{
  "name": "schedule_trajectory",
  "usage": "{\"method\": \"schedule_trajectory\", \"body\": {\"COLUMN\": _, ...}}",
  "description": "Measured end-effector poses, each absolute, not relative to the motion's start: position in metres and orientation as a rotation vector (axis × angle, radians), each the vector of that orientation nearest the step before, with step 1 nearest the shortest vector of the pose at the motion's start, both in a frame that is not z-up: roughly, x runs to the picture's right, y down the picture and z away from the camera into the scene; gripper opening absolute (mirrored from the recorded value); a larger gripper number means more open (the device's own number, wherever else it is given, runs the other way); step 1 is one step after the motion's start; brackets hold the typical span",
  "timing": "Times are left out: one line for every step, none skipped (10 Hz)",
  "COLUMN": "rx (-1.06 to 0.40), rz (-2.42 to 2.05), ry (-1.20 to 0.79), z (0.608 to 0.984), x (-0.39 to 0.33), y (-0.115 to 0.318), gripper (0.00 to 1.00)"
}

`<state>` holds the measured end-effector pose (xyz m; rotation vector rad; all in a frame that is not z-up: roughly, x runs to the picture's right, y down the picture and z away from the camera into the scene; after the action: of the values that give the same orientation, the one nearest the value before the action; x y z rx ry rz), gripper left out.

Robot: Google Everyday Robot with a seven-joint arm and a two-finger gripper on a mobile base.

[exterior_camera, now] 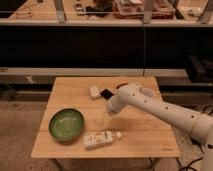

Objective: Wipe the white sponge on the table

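The white sponge (94, 91) lies on the far middle of the light wooden table (145, 135), beside a black device (106, 94). My gripper (110, 112) points down at the end of the white arm that reaches in from the right. It hangs over the table's middle, in front of the sponge and the black device and apart from the sponge. Something small, pale and translucent shows right at the gripper's lower end; I cannot tell whether it is the gripper's own fingers or a separate thing, nor whether the gripper touches anything there.
A green bowl (66, 125) stands at the front left of the table. A white bottle with a cap (101, 139) lies on its side near the front edge. Dark shelving runs behind the table.
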<state>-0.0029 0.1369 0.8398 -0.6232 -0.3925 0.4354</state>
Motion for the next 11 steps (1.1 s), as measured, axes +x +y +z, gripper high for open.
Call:
{"method": "schedule_trajectory", "body": {"rx": -0.623, "rz": 0.435, "ry": -0.393, "z": 0.84, "x": -0.003, "y": 0.137, "gripper": 0.8}}
{"method": "schedule_trajectory", "body": {"rx": -0.623, "rz": 0.435, "ry": -0.393, "z": 0.84, "x": -0.003, "y": 0.137, "gripper": 0.8}}
{"method": "schedule_trajectory", "body": {"rx": -0.623, "rz": 0.435, "ry": -0.393, "z": 0.84, "x": -0.003, "y": 0.137, "gripper": 0.8}}
{"method": "schedule_trajectory", "body": {"rx": -0.621, "rz": 0.433, "ry": -0.391, "z": 0.84, "x": -0.003, "y": 0.136, "gripper": 0.8}}
{"method": "schedule_trajectory", "body": {"rx": -0.616, "rz": 0.428, "ry": -0.385, "z": 0.84, "x": -0.001, "y": 0.134, "gripper": 0.8}}
{"method": "schedule_trajectory", "body": {"rx": -0.583, "rz": 0.405, "ry": -0.356, "z": 0.843, "x": 0.006, "y": 0.118, "gripper": 0.8}}
{"method": "schedule_trajectory", "body": {"rx": -0.546, "rz": 0.378, "ry": -0.323, "z": 0.845, "x": 0.012, "y": 0.096, "gripper": 0.8}}
{"method": "schedule_trajectory", "body": {"rx": -0.5, "rz": 0.34, "ry": -0.293, "z": 0.845, "x": 0.013, "y": 0.061, "gripper": 0.8}}
{"method": "schedule_trajectory", "body": {"rx": -0.467, "rz": 0.281, "ry": -0.266, "z": 0.844, "x": 0.009, "y": 0.027, "gripper": 0.8}}
{"method": "schedule_trajectory", "body": {"rx": -0.453, "rz": 0.239, "ry": -0.255, "z": 0.845, "x": 0.004, "y": 0.009, "gripper": 0.8}}
{"method": "schedule_trajectory", "body": {"rx": -0.451, "rz": 0.194, "ry": -0.247, "z": 0.848, "x": -0.002, "y": -0.005, "gripper": 0.8}}
